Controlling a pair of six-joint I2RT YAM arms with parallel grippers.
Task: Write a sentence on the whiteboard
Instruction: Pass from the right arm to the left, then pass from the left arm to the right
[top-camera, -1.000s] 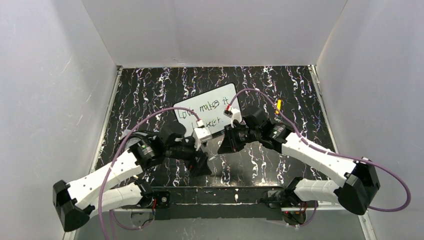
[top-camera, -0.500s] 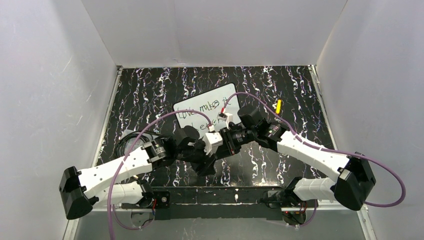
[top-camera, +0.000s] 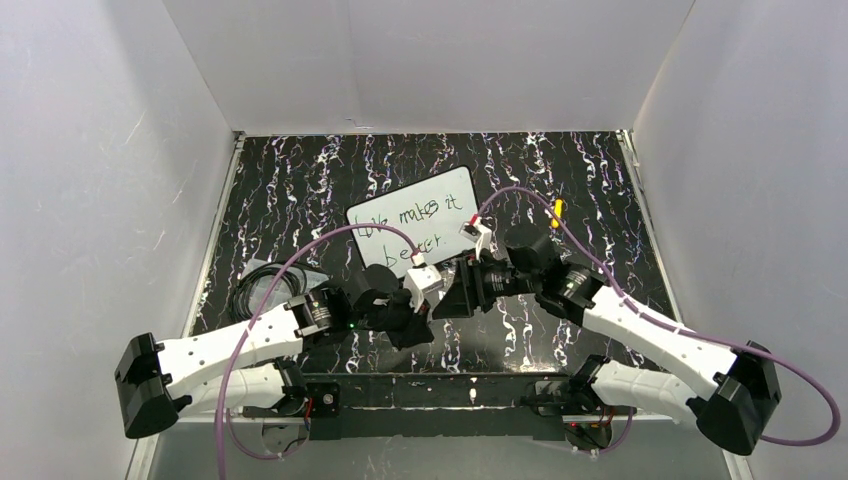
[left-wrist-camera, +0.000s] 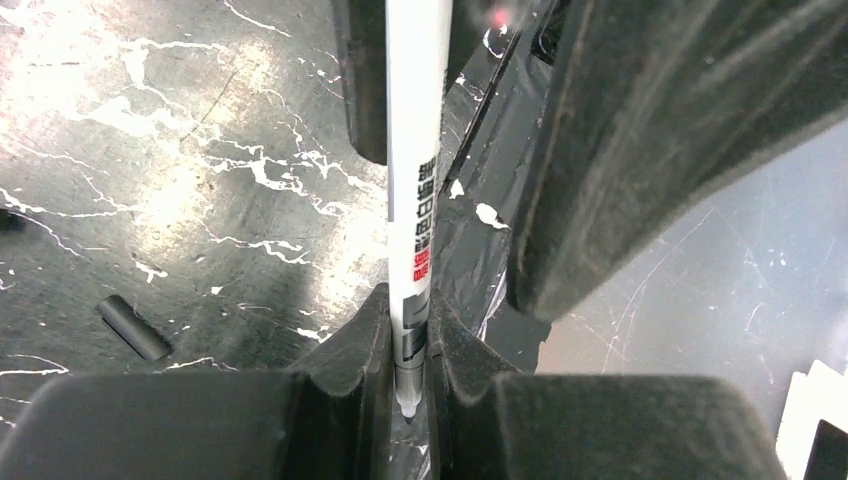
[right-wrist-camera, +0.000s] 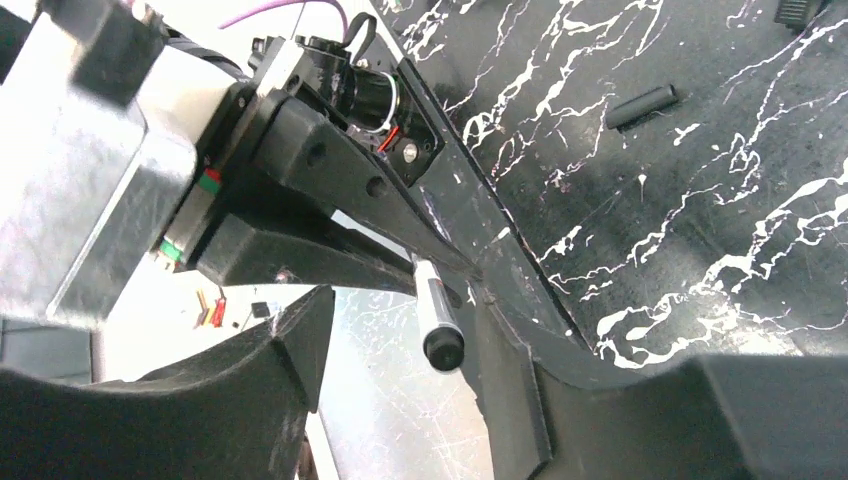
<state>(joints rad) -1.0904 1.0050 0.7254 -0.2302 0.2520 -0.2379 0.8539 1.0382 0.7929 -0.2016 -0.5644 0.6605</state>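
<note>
Whiteboard (top-camera: 415, 225): flat on the black, white-veined worktop (top-camera: 300, 180), turned slightly, at about 11 o'clock from where the two sets of jaws meet in the top view; near edge just beside the left wrist, jaws themselves off the board and over bare worktop.
Left jaws: closed tight on a white marker (left-wrist-camera: 415, 150), clamped near one end, barrel running straight out at 12 o'clock in the left wrist view.
Right jaws: parted, one finger on either side of the marker's black end (right-wrist-camera: 443, 348), with a clear gap on the left side; contact on the other side cannot be told.
Writing on board: two hand-written lines, upper reading what looks like "Love makes it", lower "better."
Marker label: red and black printed characters along the barrel, too small to read with certainty.
Cap (right-wrist-camera: 640, 105): short dark cylinder lying loose on the worktop, well apart from both jaws.
Yellow item (top-camera: 556, 212): small, at 3 o'clock from the board, too small to identify.
</note>
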